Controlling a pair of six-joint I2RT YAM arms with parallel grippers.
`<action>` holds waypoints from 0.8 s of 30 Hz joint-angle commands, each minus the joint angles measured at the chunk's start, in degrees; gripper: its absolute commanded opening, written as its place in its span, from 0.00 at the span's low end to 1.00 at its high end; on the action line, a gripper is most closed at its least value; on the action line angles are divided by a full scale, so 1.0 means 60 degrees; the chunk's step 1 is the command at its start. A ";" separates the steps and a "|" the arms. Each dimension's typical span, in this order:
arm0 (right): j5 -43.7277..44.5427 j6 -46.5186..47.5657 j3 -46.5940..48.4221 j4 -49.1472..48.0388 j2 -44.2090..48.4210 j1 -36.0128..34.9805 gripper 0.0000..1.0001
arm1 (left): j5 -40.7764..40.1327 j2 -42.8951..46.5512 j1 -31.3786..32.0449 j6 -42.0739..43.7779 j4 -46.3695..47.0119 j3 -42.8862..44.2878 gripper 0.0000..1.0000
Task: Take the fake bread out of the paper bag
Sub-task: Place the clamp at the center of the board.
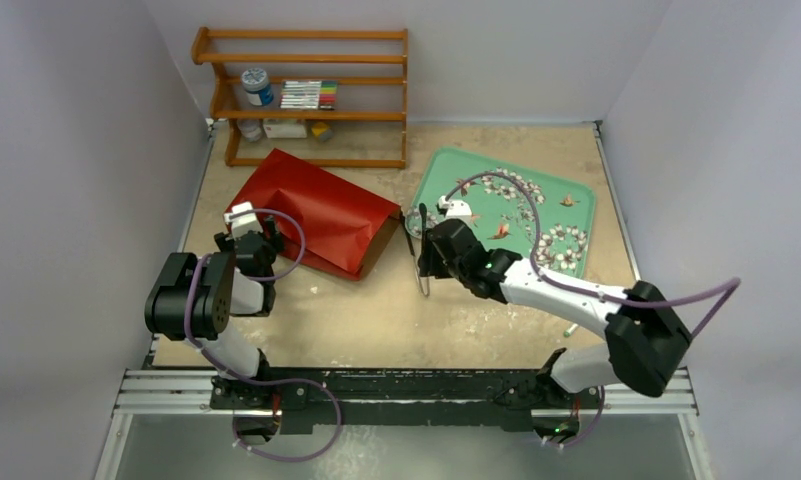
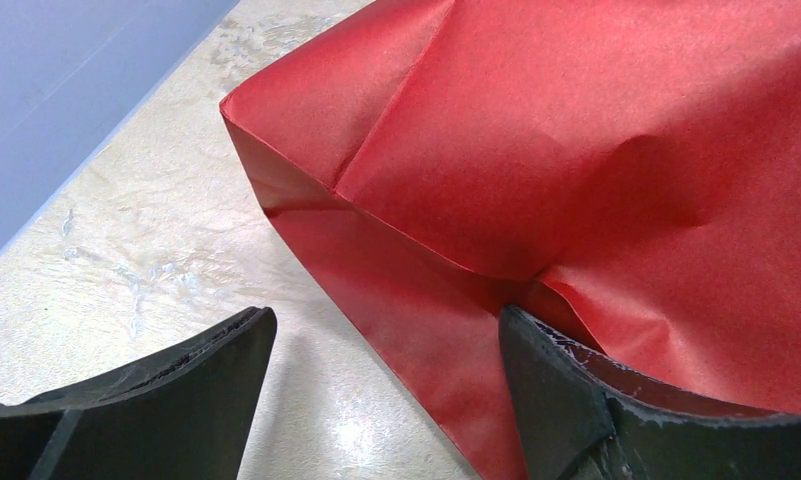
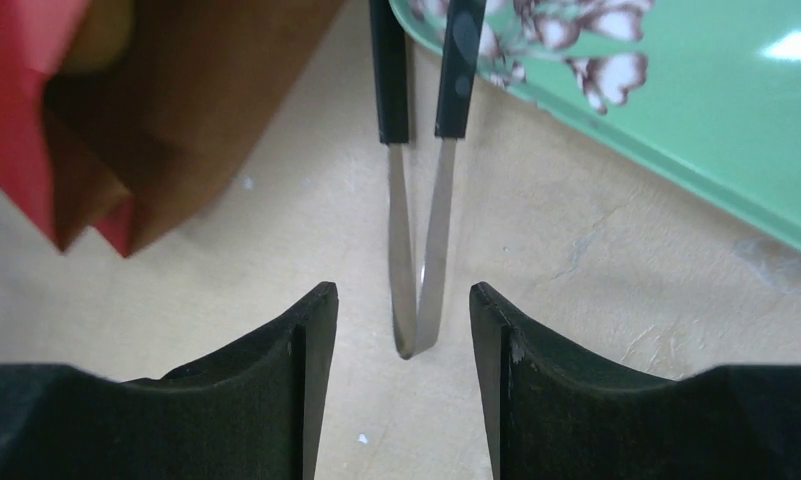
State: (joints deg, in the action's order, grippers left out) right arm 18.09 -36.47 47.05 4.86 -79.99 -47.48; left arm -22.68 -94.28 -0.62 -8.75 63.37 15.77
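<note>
Top view: see paper bag point(image 1: 311, 205) lying flat on tabletop point(image 1: 376, 320), left of centre, brown-lined mouth facing tray point(image 1: 476, 205). Spot tongs point(image 1: 422, 228) on tabletop between bag mouth and tray. Find left claw point(image 1: 248, 228) at bag's closed left end, right claw point(image 1: 428, 268) at tongs. Note shelf point(image 1: 306, 95) at back wall.

Left wrist: left claw point(image 2: 386, 325) spread wide, gripping nothing. Right finger point(image 2: 566, 400) touching bag's creased edge, other finger clear of paper, over bare tabletop.

Right wrist: right claw point(image 3: 401, 295) apart, held above bent end of tongs, gap on both sides, gripping nothing. Tongs flat on tabletop, black handles reaching tray rim. Blurred yellowish patch point(image 3: 96, 30) inside bag mouth; cannot tell whether bread. Bread otherwise hidden.
</note>
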 commanded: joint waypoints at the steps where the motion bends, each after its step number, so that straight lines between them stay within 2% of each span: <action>1: 0.0387 -0.0007 0.0646 0.0502 0.0287 0.0019 0.54 | 0.0542 -0.0053 0.0074 -0.0059 0.0660 0.0337 0.84; 7: 0.0305 0.0096 0.1761 0.1057 -0.1362 0.0019 0.51 | 0.0542 -0.0059 0.0082 -0.0063 0.0665 0.0340 0.84; 13: 0.1195 0.0127 0.2956 0.1395 -0.2698 0.0075 0.48 | 0.0534 -0.0061 0.0074 -0.0063 0.0658 0.0324 0.85; 24: 0.1427 0.0173 0.3685 0.1696 -0.3146 0.0092 0.47 | 0.0534 -0.0054 0.0074 -0.0064 0.0659 0.0332 0.86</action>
State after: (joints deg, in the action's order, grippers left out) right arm 24.38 -35.94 66.39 13.41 -98.24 -47.18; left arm -22.68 -94.28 -0.62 -8.75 63.37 15.77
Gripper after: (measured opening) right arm 0.473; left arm 0.851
